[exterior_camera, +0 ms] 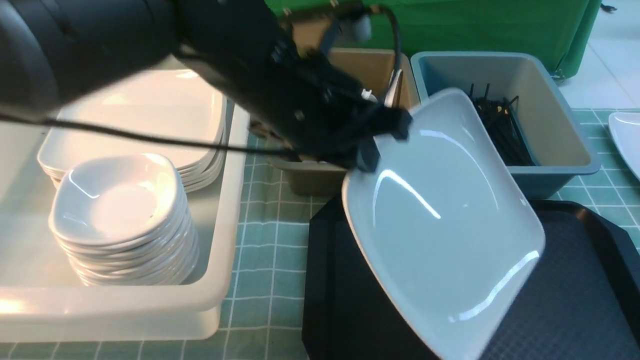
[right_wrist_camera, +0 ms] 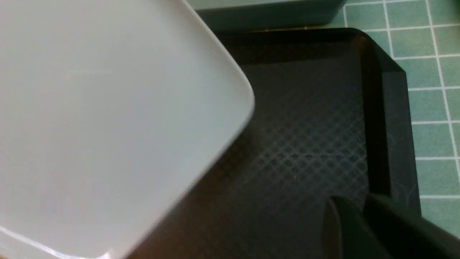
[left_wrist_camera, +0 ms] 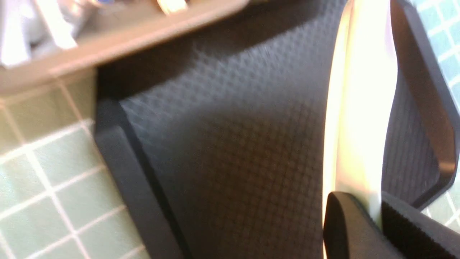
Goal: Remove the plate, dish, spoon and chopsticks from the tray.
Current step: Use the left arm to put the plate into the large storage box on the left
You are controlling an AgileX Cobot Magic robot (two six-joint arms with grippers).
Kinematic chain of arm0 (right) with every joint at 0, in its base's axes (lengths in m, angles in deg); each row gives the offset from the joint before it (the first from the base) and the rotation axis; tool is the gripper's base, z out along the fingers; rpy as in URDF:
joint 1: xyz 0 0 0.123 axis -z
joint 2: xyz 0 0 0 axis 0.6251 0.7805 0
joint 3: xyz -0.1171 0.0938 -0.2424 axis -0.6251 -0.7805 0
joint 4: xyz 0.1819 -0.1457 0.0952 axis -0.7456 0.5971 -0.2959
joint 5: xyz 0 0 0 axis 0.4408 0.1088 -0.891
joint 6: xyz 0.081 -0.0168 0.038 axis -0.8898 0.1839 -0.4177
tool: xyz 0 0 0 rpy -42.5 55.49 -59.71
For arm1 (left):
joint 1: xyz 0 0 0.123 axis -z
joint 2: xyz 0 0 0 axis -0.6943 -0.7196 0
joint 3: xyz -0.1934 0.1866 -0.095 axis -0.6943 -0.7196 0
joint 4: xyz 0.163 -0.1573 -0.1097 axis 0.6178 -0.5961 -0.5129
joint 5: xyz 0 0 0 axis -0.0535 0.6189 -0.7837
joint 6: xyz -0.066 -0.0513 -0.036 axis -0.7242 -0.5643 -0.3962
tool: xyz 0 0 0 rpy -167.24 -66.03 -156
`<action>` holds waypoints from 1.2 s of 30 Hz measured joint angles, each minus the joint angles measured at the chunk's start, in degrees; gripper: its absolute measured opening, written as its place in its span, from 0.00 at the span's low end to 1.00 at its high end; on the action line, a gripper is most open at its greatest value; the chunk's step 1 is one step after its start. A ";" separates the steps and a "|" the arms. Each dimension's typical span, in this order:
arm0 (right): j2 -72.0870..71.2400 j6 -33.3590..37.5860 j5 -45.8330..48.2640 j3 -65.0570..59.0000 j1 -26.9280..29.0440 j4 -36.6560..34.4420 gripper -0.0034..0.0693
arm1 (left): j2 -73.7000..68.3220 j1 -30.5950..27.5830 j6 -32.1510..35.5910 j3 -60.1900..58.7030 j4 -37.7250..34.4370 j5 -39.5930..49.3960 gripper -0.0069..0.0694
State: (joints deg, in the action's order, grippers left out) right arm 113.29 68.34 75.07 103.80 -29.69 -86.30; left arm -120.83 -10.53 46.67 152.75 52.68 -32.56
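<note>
- The tray (exterior_camera: 575, 280) lies at the near right on a green checked cloth (exterior_camera: 260, 260). The parts of its diamond-textured floor that show are bare.
- The right gripper (right_wrist_camera: 354, 205) is seen only in its own wrist view. It hangs above the right part of the tray, apart from the plate. Its jaws stand close together with nothing between them, but I cannot tell whether they are fully closed.
- The plate (exterior_camera: 440, 225) is over the tray and steeply tilted, with its far left edge raised and its hollow face turned up and to the right. Its near edge runs out of view, so I cannot tell whether it touches the tray.
- The left gripper (exterior_camera: 385, 142) is clenched on the plate's far left rim. The left wrist view shows that rim pinched between the two pads.
- At the near left a white tub (exterior_camera: 150, 300) holds a stack of small dishes (exterior_camera: 117, 200). A stack of large plates (exterior_camera: 150, 110) stands behind it in the same tub.
- Beyond the tray stands a brown bin (exterior_camera: 310, 180), mostly hidden by the left arm.
- Just right of it a grey-blue bin (exterior_camera: 565, 125) holds the chopsticks (exterior_camera: 500, 125), lying in a loose heap on its floor.
- Another white plate (exterior_camera: 625, 135) shows at the far right edge.
</note>
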 joint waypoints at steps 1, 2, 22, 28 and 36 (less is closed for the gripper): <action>0.00 0.00 0.00 0.00 0.00 0.00 0.21 | 0.44 -1.58 0.39 1.14 -0.08 0.63 0.13; 0.00 0.00 -0.06 0.00 0.00 0.00 0.21 | 0.80 -2.75 0.83 1.94 -0.29 1.12 0.13; 0.00 0.14 -0.88 0.00 0.00 0.00 0.21 | 7.00 -56.96 13.16 8.43 -14.80 4.44 0.13; 0.00 0.14 -0.88 0.00 0.00 0.00 0.22 | -0.57 -60.60 17.91 8.73 -19.07 2.02 0.13; 0.00 0.14 -0.94 0.00 0.00 0.00 0.21 | -12.81 -60.60 21.37 8.73 -22.44 1.70 0.13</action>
State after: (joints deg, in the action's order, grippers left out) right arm 113.29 68.48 74.12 103.80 -29.69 -86.30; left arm -133.64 -71.13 68.04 161.49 30.24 -30.86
